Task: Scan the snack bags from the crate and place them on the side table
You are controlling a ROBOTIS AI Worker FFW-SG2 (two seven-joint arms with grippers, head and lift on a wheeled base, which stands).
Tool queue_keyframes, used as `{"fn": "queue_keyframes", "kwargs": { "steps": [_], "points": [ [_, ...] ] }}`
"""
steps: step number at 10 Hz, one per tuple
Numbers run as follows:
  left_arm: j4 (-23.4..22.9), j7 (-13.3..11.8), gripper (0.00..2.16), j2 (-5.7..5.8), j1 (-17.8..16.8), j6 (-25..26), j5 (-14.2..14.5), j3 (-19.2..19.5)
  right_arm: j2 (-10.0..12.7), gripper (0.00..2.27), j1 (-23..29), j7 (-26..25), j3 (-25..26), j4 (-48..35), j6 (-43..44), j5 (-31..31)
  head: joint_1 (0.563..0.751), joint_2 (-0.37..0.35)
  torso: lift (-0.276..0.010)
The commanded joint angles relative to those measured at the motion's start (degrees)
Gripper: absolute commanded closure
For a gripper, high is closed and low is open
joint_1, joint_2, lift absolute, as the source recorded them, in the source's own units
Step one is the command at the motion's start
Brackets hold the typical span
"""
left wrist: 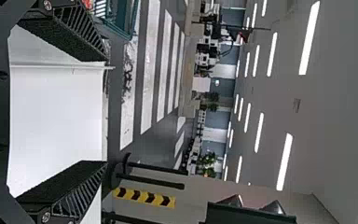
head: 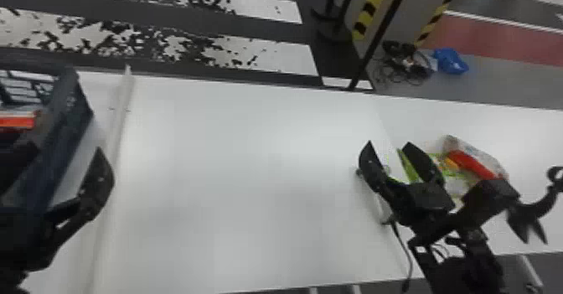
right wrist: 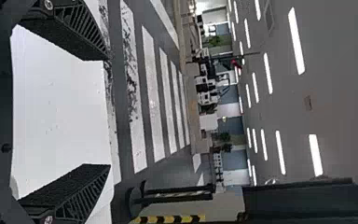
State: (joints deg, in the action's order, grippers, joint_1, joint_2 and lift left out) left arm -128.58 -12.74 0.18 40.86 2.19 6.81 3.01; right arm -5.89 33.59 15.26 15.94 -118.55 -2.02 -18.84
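The left gripper (head: pixel 67 147) was at the left, its two fingers set wide apart with nothing between them; in the head view one finger overlapped the crate (head: pixel 69 117) and the other showed just to the right of its wall. Whether it touched the crate could not be told. A red-orange packet (head: pixel 19 122) lay inside the crate. The right gripper (head: pixel 388 143) was at the right, its fingers also apart and empty, above the boundary between the white table (head: pixel 251 167) and the side table (head: pixel 534 142). Just right of it, partly hidden by the arm, a green bag (head: pixel 452 172) and a red and white bag (head: pixel 481 163) lay close together on the side table. A thin cable (head: pixel 409 264) hung near the right arm. On the far floor at the right, a blue bundle (head: pixel 450 60) lay beside a tangle of wires (head: pixel 412 69).
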Motion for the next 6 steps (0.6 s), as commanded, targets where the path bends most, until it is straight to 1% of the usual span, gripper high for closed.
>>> {"fn": "queue_keyframes", "kwargs": {
  "steps": [1, 2, 3, 5, 6],
  "points": [
    [0.3, 1.1, 0.09, -0.32, 0.2, 0.1, -1.3, -1.7, 0.7, 0.07, 1.6, -1.7, -5.9, 0.3, 5.7, 5.7, 0.695, -0.176, -0.094],
    [0.6, 2.3, 0.09, -0.32, 0.0, 0.1, -2.1, -2.8, 1.1, 0.07, 2.3, -4.2, -9.1, 0.8, 8.7, 8.5, 0.695, -0.145, -0.094],
    [1.3, 2.5, 0.09, -0.32, -0.3, -0.3, -2.4, -3.5, 1.9, 0.07, 2.6, -5.7, -11.6, 1.7, 10.8, 11.4, 0.695, -0.131, -0.094],
    [1.4, 2.3, 0.09, -0.32, -0.5, -0.6, -2.5, -3.1, 2.4, 0.07, 2.8, -6.2, -13.8, 3.7, 12.2, 12.4, 0.695, -0.083, -0.094],
    [0.4, 1.1, 0.1, -0.32, -0.6, -0.8, -2.5, -2.0, 2.4, 0.07, 2.8, -6.4, -13.9, 4.3, 12.4, 12.4, 0.695, -0.063, -0.094]
  ]
}}
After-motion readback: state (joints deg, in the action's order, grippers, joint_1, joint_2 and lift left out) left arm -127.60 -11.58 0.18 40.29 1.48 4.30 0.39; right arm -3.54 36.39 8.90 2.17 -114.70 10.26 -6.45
